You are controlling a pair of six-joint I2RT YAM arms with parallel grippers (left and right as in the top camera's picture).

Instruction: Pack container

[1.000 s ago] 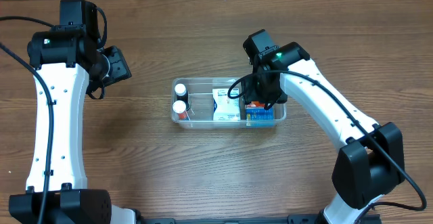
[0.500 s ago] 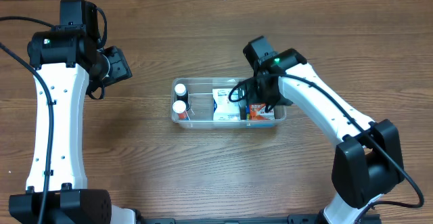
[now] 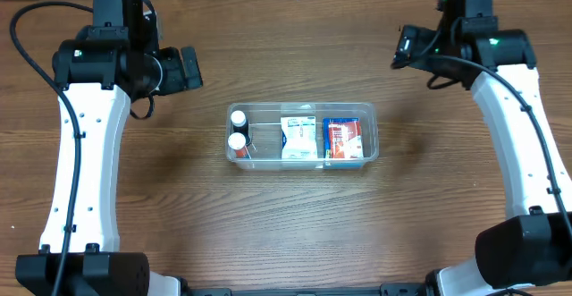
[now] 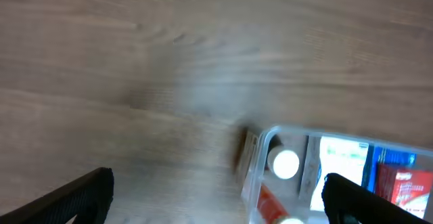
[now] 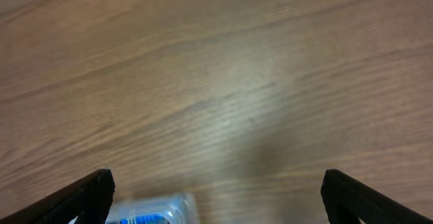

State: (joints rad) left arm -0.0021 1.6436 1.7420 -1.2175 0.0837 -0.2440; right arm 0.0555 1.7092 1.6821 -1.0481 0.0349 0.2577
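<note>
The clear container [image 3: 265,126] lies in the middle of the table. Inside it are two white-capped bottles [image 3: 238,129] at the left end, a white box [image 3: 298,138] in the middle and a red box on top of a blue box [image 3: 344,140] at the right end. My left gripper [image 3: 190,68] hangs open and empty, behind and left of the container. Its wrist view shows the container's left corner [image 4: 256,158] and a bottle cap [image 4: 285,163] between the fingers [image 4: 81,197]. My right gripper [image 3: 401,48] is open and empty, behind and right of the container; a corner [image 5: 157,209] shows low in its view.
Bare wooden tabletop [image 3: 295,224] surrounds the container on all sides. Both white arms rise along the left and right edges of the table.
My right gripper opened, left the red box on the blue one in the container and drew back up to the far right. My left gripper opened wider and shifted slightly right.
</note>
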